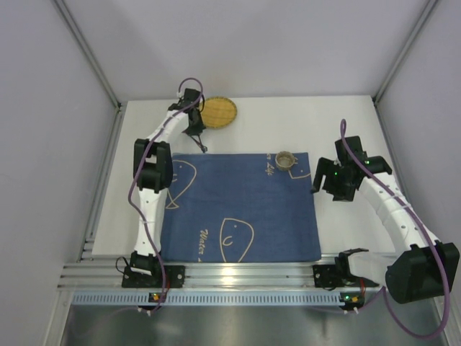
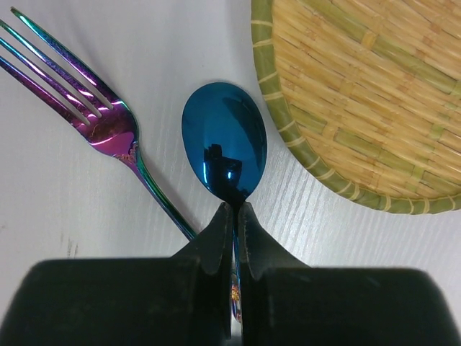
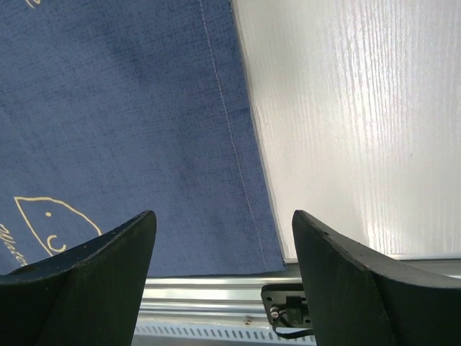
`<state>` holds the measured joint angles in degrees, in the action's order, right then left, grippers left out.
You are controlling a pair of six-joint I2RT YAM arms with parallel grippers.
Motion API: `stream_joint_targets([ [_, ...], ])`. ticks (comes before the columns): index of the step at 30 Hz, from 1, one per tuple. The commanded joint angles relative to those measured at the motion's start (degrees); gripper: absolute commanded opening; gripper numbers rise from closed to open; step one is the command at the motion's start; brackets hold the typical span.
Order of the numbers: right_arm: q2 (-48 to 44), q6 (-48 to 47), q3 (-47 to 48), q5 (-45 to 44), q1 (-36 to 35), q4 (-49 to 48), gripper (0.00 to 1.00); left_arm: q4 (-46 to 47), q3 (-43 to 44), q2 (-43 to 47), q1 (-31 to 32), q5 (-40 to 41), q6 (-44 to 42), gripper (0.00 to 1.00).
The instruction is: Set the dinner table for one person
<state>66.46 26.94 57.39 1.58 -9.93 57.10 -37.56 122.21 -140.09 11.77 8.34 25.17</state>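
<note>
**Left end effector** (image 2: 232,210): fingers together, clamped on the neck of a glossy blue spoon (image 2: 225,140), just where its bowl narrows into the handle. The spoon's bowl projects straight ahead of the fingertips. The handle is hidden between and beneath the fingers. Whether the spoon rests on the surface or is lifted clear cannot be told.

Just to the left in the wrist view lies a fork (image 2: 108,122) with a rainbow sheen. Its handle runs out of sight under the end effector, and its tines point ahead and to the left. The fork and the spoon's bowl are apart. Ahead and to the right, close beside the spoon but not touching it, sits a round woven bamboo tray (image 2: 360,94).

All three are over the bench (image 2: 65,216), white and matte, which in the top view extends around both arms. This end effector is at the far left part of the bench, just beyond the far edge of a dark blue mat (image 1: 238,209) with pale line drawings.

**Right end effector** (image 3: 222,216): fingers well apart, holding nothing. It hangs above the mat's right edge, with blue cloth below the left finger and bare bench below the right. A small bowl (image 1: 287,158) stands on the mat near its far right corner. In the top view the bowl is near this end effector, to its left and farther out. Between the fingers in the wrist view, a metal rail (image 3: 209,295) borders the bench's near edge.
</note>
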Motion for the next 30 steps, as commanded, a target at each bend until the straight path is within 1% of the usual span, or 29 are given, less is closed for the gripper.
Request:
stream_joint_targets([
  [1,-0.98,-1.27,1.5,0.26,1.06,0.29,0.77,0.74,1.1,7.02,-0.43,-0.95,-0.74,0.0],
  [3,-1.06,-1.63,1.24,0.87,1.06,-0.15,0.79,0.47,1.36,9.56,-0.43,-0.87,-0.56,0.0],
  [5,-1.42,-1.8,0.97,0.96,0.97,-0.24,0.84,0.38,1.45,11.59,-0.43,-0.61,-0.56,0.0],
  [6,-1.76,-1.89,0.71,0.88,1.06,-0.41,0.9,0.38,1.45,12.55,-0.43,-0.6,-0.56,0.0],
  [7,-2.12,-2.15,0.54,0.96,1.06,-0.5,0.91,0.21,1.54,14.48,-0.43,-0.87,-0.3,0.0],
  [9,-2.73,-2.77,0.01,0.96,1.06,-0.5,0.92,-0.05,1.45,16.68,-0.35,-3.31,-0.47,0.0],
  [13,-4.31,-3.38,-1.13,1.31,1.06,-0.59,0.93,-0.94,-1.0,23.96,-0.08,-3.15,0.23,0.0],
  [17,-6.51,-3.73,-2.45,2.37,0.97,-0.59,0.95,-0.93,-5.83,29.77,0.62,-3.76,1.11,0.0],
  [20,-8.35,-4.0,-3.77,3.16,1.06,-0.94,0.95,-1.9,-9.44,33.55,3.25,-3.59,1.81,0.0],
  [22,-8.97,-4.0,-4.91,4.12,1.06,-1.38,0.95,-2.52,-12.16,34.97,7.55,-3.07,3.04,0.0],
  [23,-9.32,-3.91,-4.83,4.91,1.06,-1.64,0.95,-2.52,-15.39,35.84,9.57,-2.46,3.39,0.0],
  [24,-9.41,-3.91,-4.65,5.09,1.06,-1.73,0.95,-2.6,-17.25,37.16,14.37,-1.67,3.92,0.0],
  [26,-9.59,-3.56,-4.3,6.41,1.06,-1.73,0.95,-1.55,-22.88,38.31,19.58,0.1,6.64,0.0],
  [27,-9.85,-3.56,-3.86,6.94,0.97,-1.56,0.95,-0.77,-25.07,39.27,24.13,-0.07,10.04,0.0],
  [28,-10.12,-3.3,-3.6,7.72,1.06,-1.47,0.95,1.94,-29.27,39.54,26.35,-1.12,11.9,0.0],
  [29,-10.99,-3.3,-3.16,8.17,1.06,-1.12,0.95,3.27,-31.4,39.72,30.12,-1.65,13.84,0.0],
  [30,-11.43,-3.12,-2.98,8.61,1.06,-0.77,0.95,4.85,-33.25,39.63,31.81,-2.27,18.03,0.0],
])
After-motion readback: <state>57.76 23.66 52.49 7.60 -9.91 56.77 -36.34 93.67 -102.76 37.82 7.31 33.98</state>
